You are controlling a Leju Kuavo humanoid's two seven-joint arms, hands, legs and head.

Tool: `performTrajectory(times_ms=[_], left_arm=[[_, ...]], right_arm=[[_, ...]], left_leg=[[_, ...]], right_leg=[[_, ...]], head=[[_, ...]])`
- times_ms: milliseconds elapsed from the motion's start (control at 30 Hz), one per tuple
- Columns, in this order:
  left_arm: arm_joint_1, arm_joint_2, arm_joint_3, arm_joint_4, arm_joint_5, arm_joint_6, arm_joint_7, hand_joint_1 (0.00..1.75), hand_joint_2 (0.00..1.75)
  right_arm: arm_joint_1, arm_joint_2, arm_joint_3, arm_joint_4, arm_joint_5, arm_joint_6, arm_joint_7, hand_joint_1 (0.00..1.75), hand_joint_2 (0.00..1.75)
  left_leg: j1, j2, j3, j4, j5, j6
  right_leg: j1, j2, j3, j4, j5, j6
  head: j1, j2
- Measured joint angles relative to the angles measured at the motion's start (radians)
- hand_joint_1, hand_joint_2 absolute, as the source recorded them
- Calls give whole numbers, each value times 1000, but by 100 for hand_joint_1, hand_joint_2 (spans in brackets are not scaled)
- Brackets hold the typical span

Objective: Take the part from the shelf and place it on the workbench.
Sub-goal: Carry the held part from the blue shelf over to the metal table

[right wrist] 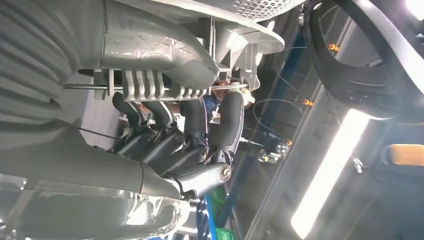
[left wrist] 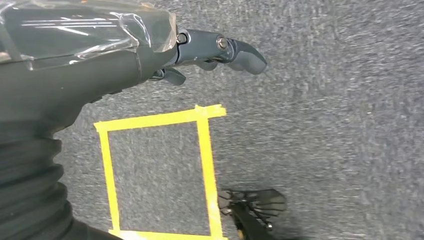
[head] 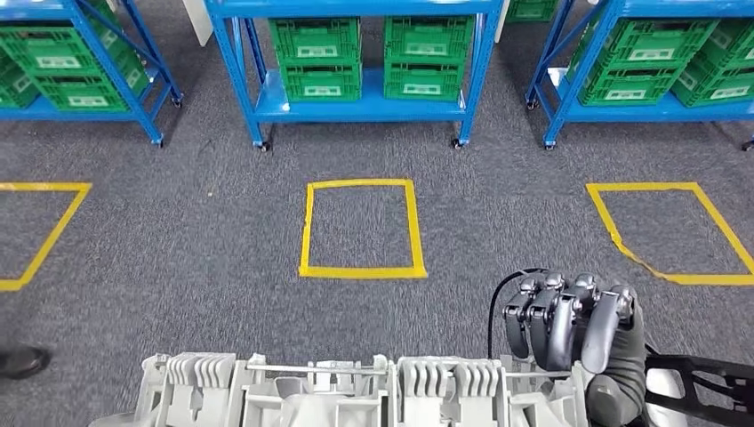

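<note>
Right hand (head: 573, 329) of mine is clamping the right end of the grey part (head: 356, 391), fingers (right wrist: 200, 125) curling over its ribbed edge. I am carrying the part low before my body, off the shelf (head: 364, 107), above the carpet and a yellow tape square (head: 360, 229). My left hand (left wrist: 220, 52) is hanging free, fingers loosely apart. I judge this long part could tilt and slip, since one hand alone is gripping it.

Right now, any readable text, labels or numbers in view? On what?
None readable.
Crates: white labels on the fronts, too small and blurred to read.
Grey part, held by the right hand: no marking visible.
Yellow tape squares: plain floor outlines, no text.
</note>
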Motion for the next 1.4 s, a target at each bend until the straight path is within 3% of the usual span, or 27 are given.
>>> performTrajectory(times_ms=[33,67,133,167,200,267,300,367,400,433,467,533,567,633,700,767,800,867,933,1033,1067,1100,1133,1200,1233,1300,1400], left_arm=[[-2,0,0,1,-6,0,-2,0,175],[-3,-1,1,2,-11,1,-4,0,175],[-5,-1,1,7,-20,2,-10,0,175],[-7,-1,2,10,-22,4,-14,0,175],[-10,1,3,13,-25,7,-19,0,175],[-15,5,5,22,-31,18,-34,0,175],[-17,9,6,30,-33,26,-44,0,175],[-21,19,9,51,-37,40,-64,0,175],[-23,23,12,62,-39,44,-72,0,175],[-24,27,14,72,-40,47,-78,0,175],[-25,30,16,81,-41,49,-83,0,175],[-30,34,19,93,-46,50,-90,0,175],[-33,35,21,98,-49,48,-92,0,175],[-36,35,24,103,-52,44,-94,0,175],[-37,36,28,103,-53,39,-95,0,175],[-38,35,33,92,-56,28,-95,0,175],[-38,34,36,83,-58,19,-95,0,175],[-38,30,44,63,-64,1,-95,0,175],[-36,24,50,47,-70,-16,-95,0,175],[-33,16,51,36,-79,-29,-96,0,175],[-32,14,51,34,-82,-29,-96,0,175],[-31,12,51,33,-85,-29,-97,0,175],[-31,10,51,33,-87,-29,-98,0,175],[-30,8,51,33,-89,-28,-99,0,175],[-31,7,51,32,-92,-27,-100,0,175],[-34,7,51,30,-100,-26,-106,0,175],[-36,4,56,24,-113,-27,-117,0,175]], right_arm=[[1,0,0,1,6,0,-1,154,175],[2,0,-1,2,13,0,-2,154,175],[3,0,-2,6,21,-1,-7,154,175],[2,0,-2,8,23,-1,-9,154,175],[0,0,-2,9,23,-2,-10,154,175],[-5,0,-1,10,25,-4,-12,154,175],[-7,0,0,11,27,-4,-13,154,175],[-11,0,1,14,32,-6,-16,154,175],[-12,0,2,16,34,-7,-17,154,175],[-15,0,3,17,35,-8,-18,154,175],[-18,0,4,18,35,-10,-19,154,175],[-24,0,8,20,35,-12,-21,154,175],[-26,0,10,21,34,-12,-23,154,175],[-29,0,13,22,34,-12,-27,154,175],[-33,0,16,22,33,-11,-31,154,175],[-40,1,18,22,30,-7,-35,154,175],[-45,1,18,22,28,-5,-37,154,175],[-54,2,18,19,25,-1,-38,154,175],[-62,3,20,13,23,0,-39,154,175],[-67,3,21,6,24,-1,-42,154,175],[-67,3,22,4,27,-1,-43,154,175],[-66,3,23,2,30,-1,-43,154,175],[-66,2,23,-1,33,-1,-44,154,175],[-67,1,24,-6,38,0,-47,154,175],[-67,1,25,-9,43,0,-49,154,175],[-66,1,26,-17,56,2,-53,154,175],[-64,1,27,-26,70,4,-57,154,175]], left_leg=[[-1,1,-18,2,15,-1],[-2,2,-38,5,30,-2],[-1,4,-83,19,57,-6],[1,5,-108,31,68,-9],[0,5,-132,46,76,-14],[-2,4,-165,73,91,-24],[-3,4,-175,79,100,-29],[0,3,-188,82,118,-38],[3,3,-195,89,106,-43],[5,1,-203,110,74,-50],[9,0,-212,149,23,-57],[14,-2,-233,270,-73,-69],[16,-2,-238,328,-87,-71],[17,-2,-217,370,-45,-68],[12,-4,-130,277,-2,-49],[2,-4,-23,127,-25,-24],[-3,-4,9,77,-45,-14],[-6,-2,25,33,-51,-7],[-2,1,23,11,-30,-1],[-1,3,0,6,1,2],[-1,3,-11,9,7,0],[-1,3,-22,14,12,-2],[0,3,-33,21,15,-5],[4,0,-54,45,16,-12],[3,-4,-69,60,14,-17],[0,-11,-93,84,12,-29],[4,-18,-110,99,14,-42]], right_leg=[[0,0,-9,65,-35,-1],[0,0,-11,120,-46,6],[-1,0,21,152,-4,33],[-3,0,61,117,20,45],[-4,0,116,49,23,49],[-3,2,210,-95,-20,37],[1,2,229,-135,-41,26],[2,0,214,-144,-38,7],[1,-1,203,-142,-27,-2],[-1,-2,192,-142,-15,-10],[-2,-3,179,-142,-3,-16],[0,-3,152,-141,19,-21],[2,-3,138,-141,31,-21],[6,-3,113,-140,53,-20],[9,-2,93,-140,74,-18],[11,-3,84,-140,89,-10],[8,-5,81,-140,95,-4],[7,-9,76,-141,108,7],[8,-8,57,-117,95,9],[5,-2,-14,53,0,0],[3,-1,-32,111,-24,3],[1,-1,-33,137,-34,9],[-2,-1,-13,122,-30,19],[-10,6,71,-4,-1,39],[-11,17,108,-64,9,42],[-10,31,135,-113,14,30],[-9,17,125,-107,23,6]], head=[[1,0],[1,0],[1,0],[1,0],[2,0],[1,0],[1,0],[1,0],[0,0],[-1,0],[-3,0],[-5,0],[-5,0],[-6,0],[-5,0],[-5,0],[-5,0],[-5,0],[-4,0],[-2,0],[-2,0],[-2,0],[-2,0],[-2,0],[-1,0],[-2,0],[-3,0]])
